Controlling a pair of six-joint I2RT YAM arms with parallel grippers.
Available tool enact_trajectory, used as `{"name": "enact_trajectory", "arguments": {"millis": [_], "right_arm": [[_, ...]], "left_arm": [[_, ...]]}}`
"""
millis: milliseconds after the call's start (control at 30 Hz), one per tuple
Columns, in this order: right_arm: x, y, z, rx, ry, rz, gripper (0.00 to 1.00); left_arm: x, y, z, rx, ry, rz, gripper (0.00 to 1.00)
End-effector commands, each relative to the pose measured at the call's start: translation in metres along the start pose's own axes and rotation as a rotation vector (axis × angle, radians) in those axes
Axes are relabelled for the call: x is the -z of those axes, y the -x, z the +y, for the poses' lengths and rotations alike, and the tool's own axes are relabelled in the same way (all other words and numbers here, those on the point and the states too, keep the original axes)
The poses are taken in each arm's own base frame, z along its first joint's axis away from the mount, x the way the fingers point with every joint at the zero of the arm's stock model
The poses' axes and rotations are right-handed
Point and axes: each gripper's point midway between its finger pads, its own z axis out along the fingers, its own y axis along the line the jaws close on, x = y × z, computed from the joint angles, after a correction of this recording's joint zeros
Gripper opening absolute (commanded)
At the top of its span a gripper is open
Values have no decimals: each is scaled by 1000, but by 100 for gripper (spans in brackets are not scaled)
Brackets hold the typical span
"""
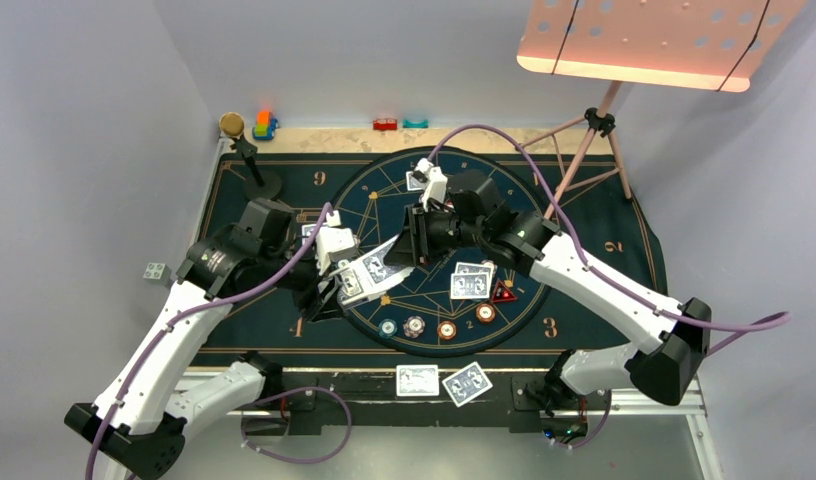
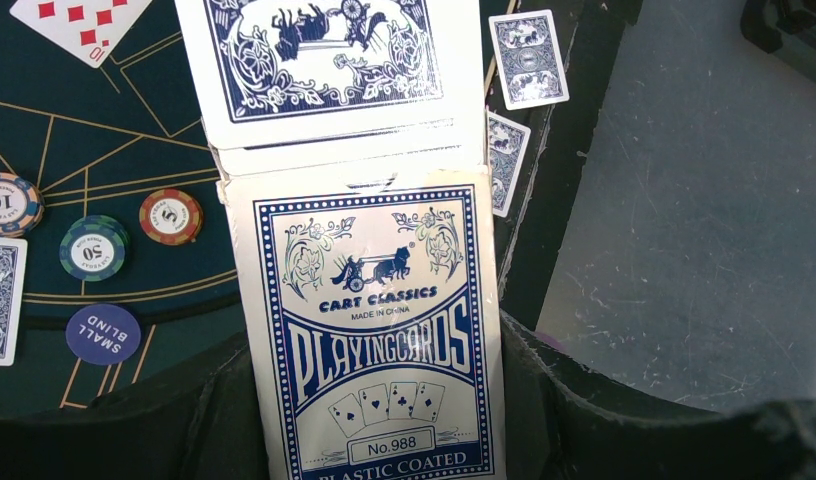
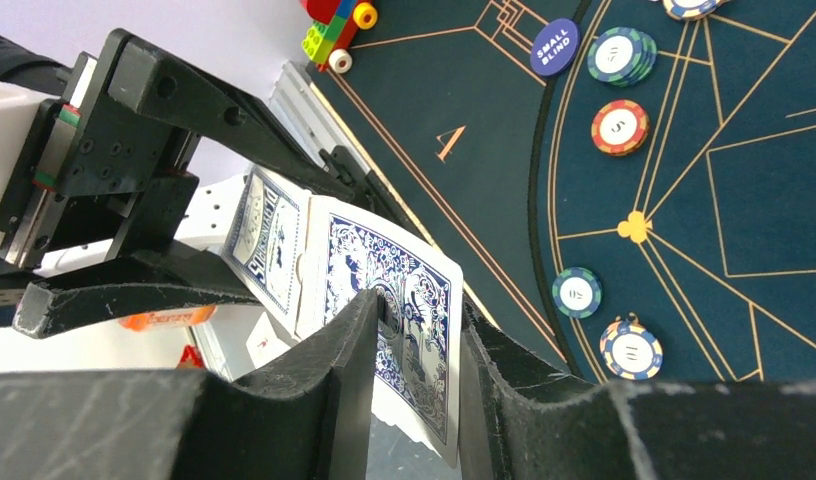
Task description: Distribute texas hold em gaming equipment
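I'm watching the left gripper clamping the card box — a blue-backed card is sticking from its top, chips lying leftward on the mat.

A dark mat with gold lines covers the table, a black stand with a cork-coloured top and colourful toy blocks at its far-left corner, a tripod bearing a pink perforated panel far right.

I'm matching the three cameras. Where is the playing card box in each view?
Top external: card box, left of centre, in the left gripper.
Left wrist: fills the lower middle.
Right wrist: left of centre, behind the card at the right gripper.
Shared landmark: the dark mat with gold lines.
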Motion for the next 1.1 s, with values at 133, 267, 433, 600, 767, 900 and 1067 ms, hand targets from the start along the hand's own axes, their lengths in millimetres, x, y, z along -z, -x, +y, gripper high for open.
{"name": "enact_trajectory", "arguments": {"millis": [133,267,433,600,767,900,1067], "right_arm": [[20,26,3,75,-70,-91,32],[24,34,0,95,-109,-118,32],[24,36,0,117,-121,-115,32],[25,37,0,132,-122,-113,31],[22,32,1,143,-109,-87,32],[18,26,1,151,-98,-53,34],[14,21,13,174,-56,-32,38]], "left_arm": [[4,14,-4,-52,-8,-65,0],[5,14,-4,-50,-8,-65,0],[5,13,-4,-50,-8,-63,0],[5,14,-4,-50,-8,-64,0],[5,14,-4,-50,-9,-63,0],[5,14,-4,-51,-8,-63,0],[5,15,-4,-53,-6,-65,0]]}}
